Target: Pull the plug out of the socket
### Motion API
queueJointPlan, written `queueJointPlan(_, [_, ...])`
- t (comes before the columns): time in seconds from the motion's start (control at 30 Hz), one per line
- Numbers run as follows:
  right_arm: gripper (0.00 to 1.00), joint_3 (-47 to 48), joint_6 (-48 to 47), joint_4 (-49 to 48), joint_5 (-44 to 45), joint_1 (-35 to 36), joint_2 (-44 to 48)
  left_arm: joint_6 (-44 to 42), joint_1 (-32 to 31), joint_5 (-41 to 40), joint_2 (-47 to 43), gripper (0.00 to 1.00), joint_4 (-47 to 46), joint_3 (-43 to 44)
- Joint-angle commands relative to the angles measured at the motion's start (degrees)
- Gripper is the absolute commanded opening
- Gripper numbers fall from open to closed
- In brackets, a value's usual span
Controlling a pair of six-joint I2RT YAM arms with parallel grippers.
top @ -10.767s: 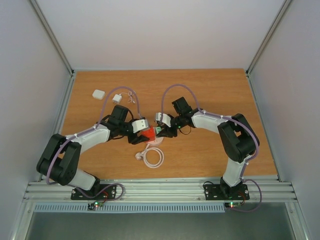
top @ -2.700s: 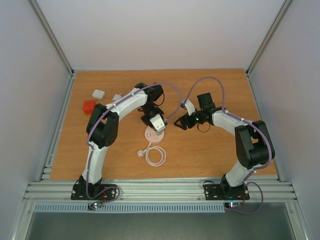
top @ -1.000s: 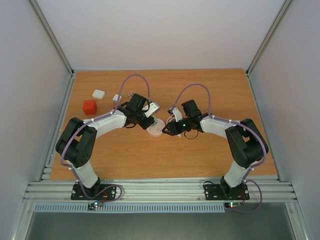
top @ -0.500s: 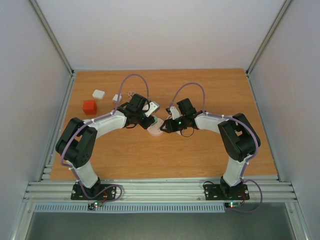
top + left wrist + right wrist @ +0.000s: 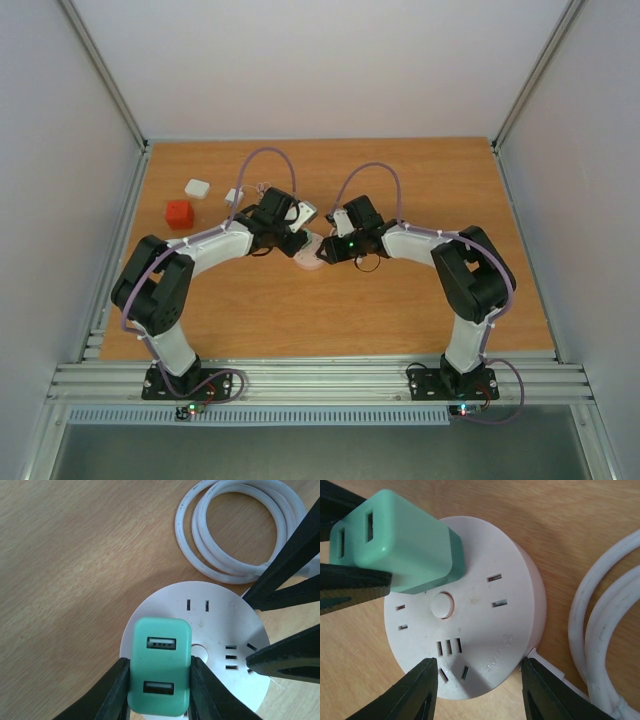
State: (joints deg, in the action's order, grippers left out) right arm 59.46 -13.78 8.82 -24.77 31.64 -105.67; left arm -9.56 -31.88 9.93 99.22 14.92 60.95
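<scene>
The socket (image 5: 485, 620) is a round pale pinkish-white disc lying flat on the wooden table; it also shows in the top view (image 5: 309, 263) and the left wrist view (image 5: 225, 625). A mint-green plug (image 5: 160, 672) with two USB ports stands in its edge and also shows in the right wrist view (image 5: 395, 545). My left gripper (image 5: 160, 666) is shut on the plug, one finger on each side. My right gripper (image 5: 479, 664) is open, its fingers (image 5: 420, 692) straddling the disc's opposite edge. In the top view, the left gripper (image 5: 301, 238) and the right gripper (image 5: 326, 249) meet over the socket.
The socket's white cord (image 5: 235, 530) lies coiled beside the disc and also shows in the right wrist view (image 5: 605, 630). A red cube (image 5: 179, 214), a white block (image 5: 197, 187) and a small white adapter (image 5: 234, 196) sit at the back left.
My right gripper has moved left, up to the socket, and now straddles its edge. My left gripper has closed on the green plug.
</scene>
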Motion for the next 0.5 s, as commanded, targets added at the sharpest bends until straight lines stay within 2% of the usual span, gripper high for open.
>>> queueJointPlan(0.0, [0.47, 1.63, 0.01, -0.70, 7.48, 1.20, -5.16, 1.89, -1.62, 8.69, -0.84, 0.06, 0.47, -0.46])
queueJointPlan(0.3, [0.46, 1.44, -0.65, 1.46, 8.56, 1.23, -5.27, 3.29, -0.73, 13.29, -3.72, 0.03, -2.48, -0.15])
queueJointPlan(0.47, [0.48, 1.05, -1.33, 1.98, 2.94, 0.41, -1.87, 2.66, -0.56, 9.68, -1.76, 0.01, -0.86, -0.06])
